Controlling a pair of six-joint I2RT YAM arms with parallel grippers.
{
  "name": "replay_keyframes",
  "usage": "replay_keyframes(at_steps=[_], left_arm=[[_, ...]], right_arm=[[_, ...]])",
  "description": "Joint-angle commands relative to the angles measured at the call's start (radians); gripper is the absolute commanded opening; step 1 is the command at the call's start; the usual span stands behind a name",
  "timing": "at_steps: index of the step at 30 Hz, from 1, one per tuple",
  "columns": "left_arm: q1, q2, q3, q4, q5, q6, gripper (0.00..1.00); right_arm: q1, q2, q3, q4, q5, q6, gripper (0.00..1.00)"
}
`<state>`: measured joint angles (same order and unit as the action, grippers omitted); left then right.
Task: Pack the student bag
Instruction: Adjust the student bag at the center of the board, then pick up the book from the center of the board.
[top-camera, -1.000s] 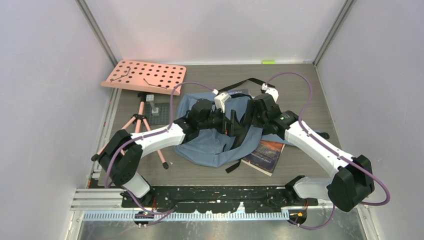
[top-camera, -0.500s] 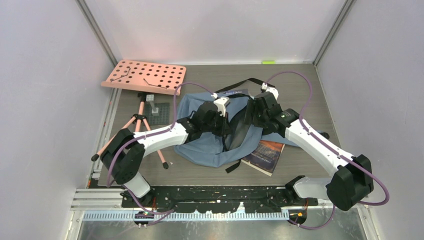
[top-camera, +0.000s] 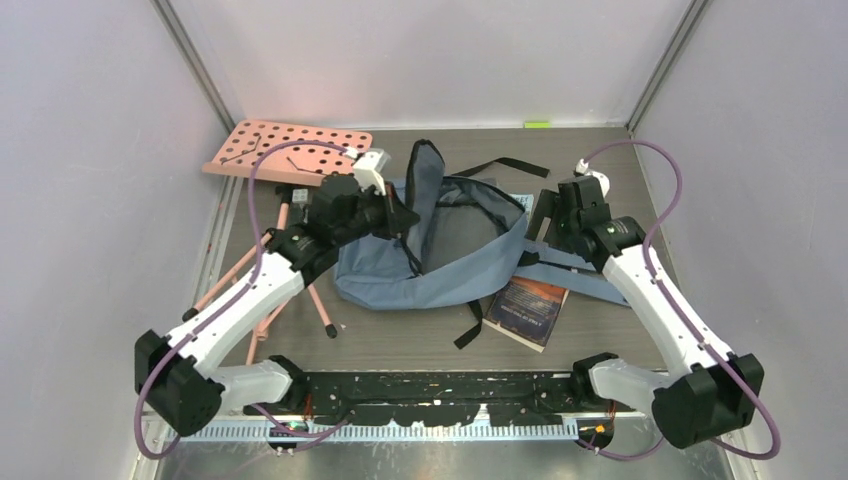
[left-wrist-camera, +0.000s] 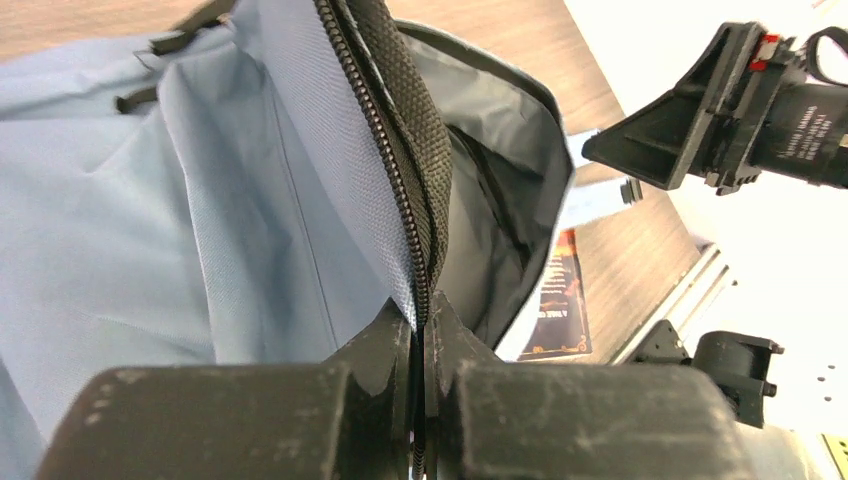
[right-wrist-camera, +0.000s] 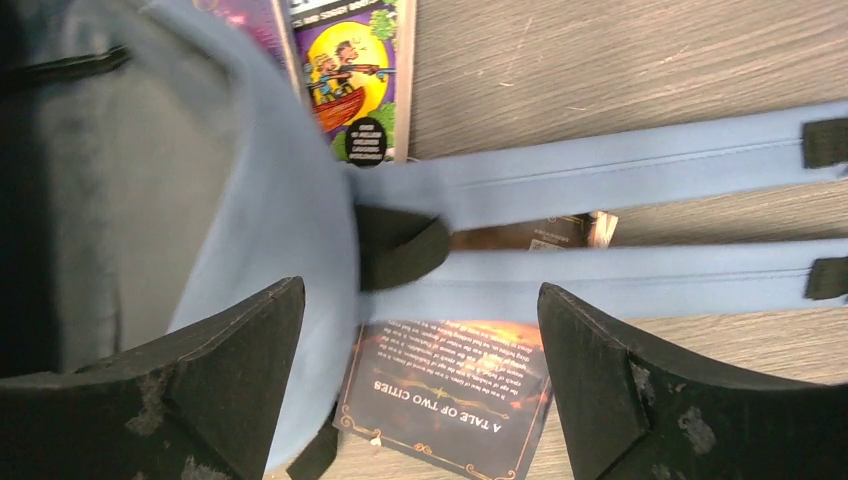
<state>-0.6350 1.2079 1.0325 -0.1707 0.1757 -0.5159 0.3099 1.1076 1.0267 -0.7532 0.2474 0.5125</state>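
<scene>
Across the middle of the wooden bench (top-camera: 400, 335) lay the large soft blue-grey fabric backpack (top-camera: 400, 285), its main zipper undone and its dark mouth gaping. At the bag's ten o'clock the left claw (left-wrist-camera: 420, 322) was clenched on the black zippered rim (left-wrist-camera: 405, 150) of the flap, holding it upright. At three o'clock the right claw (right-wrist-camera: 420, 300) hung released, jaws wide, above the two padded blue shoulder straps (right-wrist-camera: 640, 160). A dark paperback book (top-camera: 528, 312) rested at five o'clock, partly under the bag. A pink perforated board (top-camera: 290, 150) sat at eleven o'clock.
</scene>
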Motion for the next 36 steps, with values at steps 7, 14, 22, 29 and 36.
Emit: replay_keyframes(at_steps=[7,14,22,29,36], left_arm=[[0.153,-0.131,0.028,-0.120,0.056,0.072,0.00],[0.162,-0.123,-0.033,-0.063,0.155,0.032,0.00],[0.166,-0.102,-0.054,-0.046,0.239,0.016,0.00],[0.170,-0.105,-0.052,-0.047,0.268,0.029,0.00],[0.172,-0.110,-0.047,-0.052,0.286,0.036,0.00]], right_arm=[[-0.219,0.252,0.018,0.213,-0.356,-0.001,0.91],[-0.266,0.443,0.020,0.379,-0.507,-0.008,0.91],[-0.351,0.598,0.028,0.538,-0.639,0.022,0.85],[-0.407,0.722,0.011,0.672,-0.783,0.083,0.75],[-0.410,0.810,-0.016,0.814,-0.875,0.146,0.71]])
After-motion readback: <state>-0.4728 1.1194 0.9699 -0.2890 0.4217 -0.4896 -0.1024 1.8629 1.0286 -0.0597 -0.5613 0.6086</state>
